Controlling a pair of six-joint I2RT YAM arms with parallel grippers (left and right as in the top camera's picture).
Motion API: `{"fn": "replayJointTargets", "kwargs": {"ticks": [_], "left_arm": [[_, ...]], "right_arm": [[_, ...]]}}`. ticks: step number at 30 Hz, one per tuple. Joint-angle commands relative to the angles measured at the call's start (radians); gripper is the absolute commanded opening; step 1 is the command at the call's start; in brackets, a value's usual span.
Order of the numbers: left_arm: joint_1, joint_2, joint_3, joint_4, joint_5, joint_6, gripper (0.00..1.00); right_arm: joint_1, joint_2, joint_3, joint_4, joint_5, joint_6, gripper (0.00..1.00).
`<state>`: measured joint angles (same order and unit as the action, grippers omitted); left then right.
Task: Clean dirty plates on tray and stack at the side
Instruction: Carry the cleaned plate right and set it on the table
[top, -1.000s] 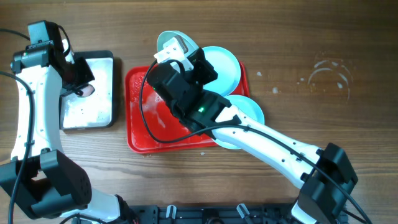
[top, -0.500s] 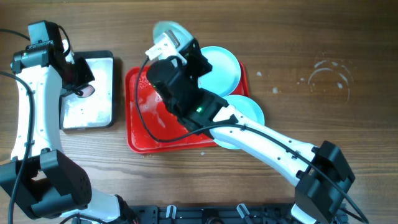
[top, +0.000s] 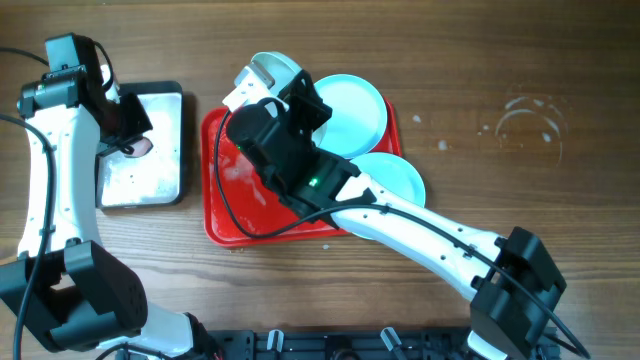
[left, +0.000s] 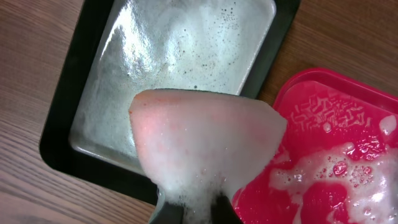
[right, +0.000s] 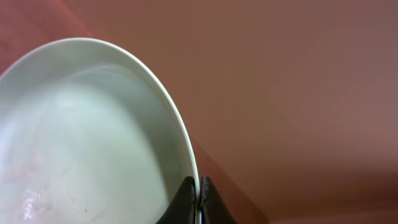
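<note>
My right gripper (top: 258, 90) is shut on the rim of a pale blue plate (top: 270, 66), held tilted over the far edge of the red tray (top: 222, 215). In the right wrist view the closed fingers (right: 199, 194) pinch the rim of this plate (right: 81, 137). Two more plates lie at the tray's right side, one far (top: 352, 108) and one near (top: 395, 178). My left gripper (top: 128, 136) is shut on a sudsy pink sponge (left: 205, 140) above the metal pan. The left wrist view shows its fingers (left: 193, 210) and the tray's wet corner (left: 348, 118).
A black-rimmed silver metal pan (top: 165, 190) with soapy water stands left of the tray; it also shows in the left wrist view (left: 62, 143). A wet ring mark (top: 530, 125) is on the wooden table at the far right. My right arm crosses over the tray.
My right gripper has moved a little left with the plate in it, uncovering more of the far plate. The left arm has not moved.
</note>
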<state>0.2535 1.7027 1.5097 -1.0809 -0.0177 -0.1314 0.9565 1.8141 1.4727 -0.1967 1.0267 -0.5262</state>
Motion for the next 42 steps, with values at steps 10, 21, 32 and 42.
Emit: {"fn": "replayJointTargets", "kwargs": {"ticks": [10,21,32,42], "left_arm": [[-0.002,0.002,0.008,-0.011,-0.002,0.02,0.04],[-0.002,0.002,0.008,-0.016,-0.002,0.019,0.04],[-0.002,0.002,0.007,-0.024,0.011,0.019,0.04],[-0.003,0.002,0.007,-0.031,0.028,0.019,0.04]], "right_arm": [[-0.089,-0.061,0.008,-0.139,-0.245,0.338,0.04],[-0.64,-0.248,0.016,-0.421,-0.916,0.665,0.04],[-1.248,-0.185,0.011,-0.523,-1.211,0.739,0.04],[-1.427,0.046,0.007,-0.509,-1.149,0.771,0.04]]}}
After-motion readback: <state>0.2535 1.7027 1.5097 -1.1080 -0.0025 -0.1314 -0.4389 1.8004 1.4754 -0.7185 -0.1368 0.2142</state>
